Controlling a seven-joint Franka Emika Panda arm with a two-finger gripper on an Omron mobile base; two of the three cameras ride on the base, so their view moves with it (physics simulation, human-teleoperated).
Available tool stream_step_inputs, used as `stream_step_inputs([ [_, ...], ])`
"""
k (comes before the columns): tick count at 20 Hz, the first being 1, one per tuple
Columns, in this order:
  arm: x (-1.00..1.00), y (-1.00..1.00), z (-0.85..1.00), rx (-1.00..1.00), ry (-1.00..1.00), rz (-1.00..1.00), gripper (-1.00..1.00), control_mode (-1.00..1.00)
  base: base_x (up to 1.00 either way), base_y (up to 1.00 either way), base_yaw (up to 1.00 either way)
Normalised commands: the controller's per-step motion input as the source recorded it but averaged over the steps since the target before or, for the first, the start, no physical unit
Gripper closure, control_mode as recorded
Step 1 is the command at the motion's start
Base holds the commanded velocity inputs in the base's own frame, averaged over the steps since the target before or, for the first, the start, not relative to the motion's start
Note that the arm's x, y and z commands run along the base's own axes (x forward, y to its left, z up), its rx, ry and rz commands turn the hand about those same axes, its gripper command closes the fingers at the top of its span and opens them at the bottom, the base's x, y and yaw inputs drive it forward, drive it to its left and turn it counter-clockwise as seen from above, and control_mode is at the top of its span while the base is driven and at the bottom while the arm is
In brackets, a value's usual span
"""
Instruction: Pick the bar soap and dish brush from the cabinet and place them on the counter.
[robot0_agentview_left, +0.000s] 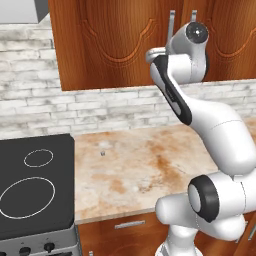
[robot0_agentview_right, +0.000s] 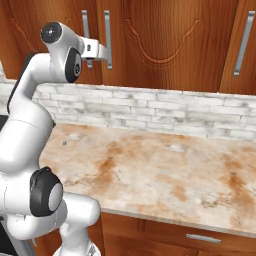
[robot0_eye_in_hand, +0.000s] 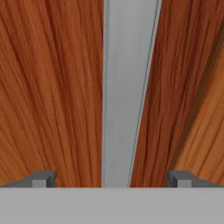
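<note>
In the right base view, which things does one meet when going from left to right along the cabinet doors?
Gripper at a silver bar handle → arched panel of the middle cabinet door → a second silver handle on the far right door.

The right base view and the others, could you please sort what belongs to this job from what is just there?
Belongs to the job:
- cabinet, doors closed
- silver handle, between the open gripper fingers

Just there:
- counter
- black stovetop
- brick backsplash
- low drawers
</note>
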Motion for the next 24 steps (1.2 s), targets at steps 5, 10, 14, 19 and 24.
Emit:
stream_step_inputs([
  [5,0.00,0.00,0.39,0.02,-0.02,0.00,-1.00,-1.00,0.00,0.00,0.00],
  [10,0.10,0.00,0.36,0.02,-0.01,-0.01,-1.00,-1.00,0.00,0.00,0.00],
  [14,0.21,0.00,0.31,0.01,0.00,-0.01,-1.00,-1.00,0.00,0.00,0.00],
  [19,0.34,-0.10,0.06,0.02,-0.02,0.00,-1.00,-1.00,0.00,0.00,0.00],
  [24,0.35,-0.04,-0.03,0.02,-0.12,0.00,1.00,-1.00,0.00,0.00,0.00],
])
